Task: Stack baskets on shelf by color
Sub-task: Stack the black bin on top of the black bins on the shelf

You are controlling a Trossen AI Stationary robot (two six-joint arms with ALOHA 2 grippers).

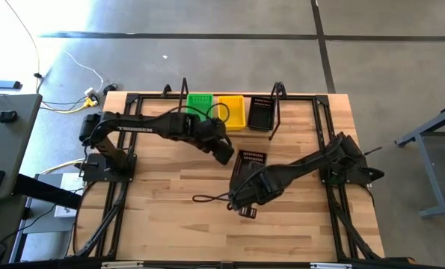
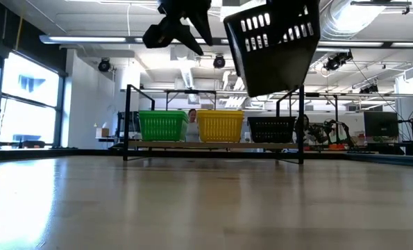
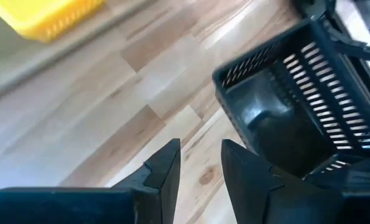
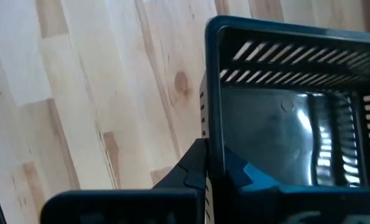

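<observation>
Black basket aloft in our right arm, shelf's black stack ahead of it.

Largest first: the shelf [image 1: 229,96] stands along the table's far edge with a green basket [image 1: 200,103], a yellow basket [image 1: 232,111] and a black shelf basket [image 1: 262,113] side by side on it. Our right gripper [image 4: 212,163] is clamped on one rim of the carried black basket [image 2: 274,43], which hangs tilted above the table's middle. That basket's place, we judge, is on the black shelf basket, which lies farther off toward the far edge and a little toward our right. Our left gripper [image 3: 200,163], jaws slightly parted and empty, hovers just beside the carried basket.
</observation>
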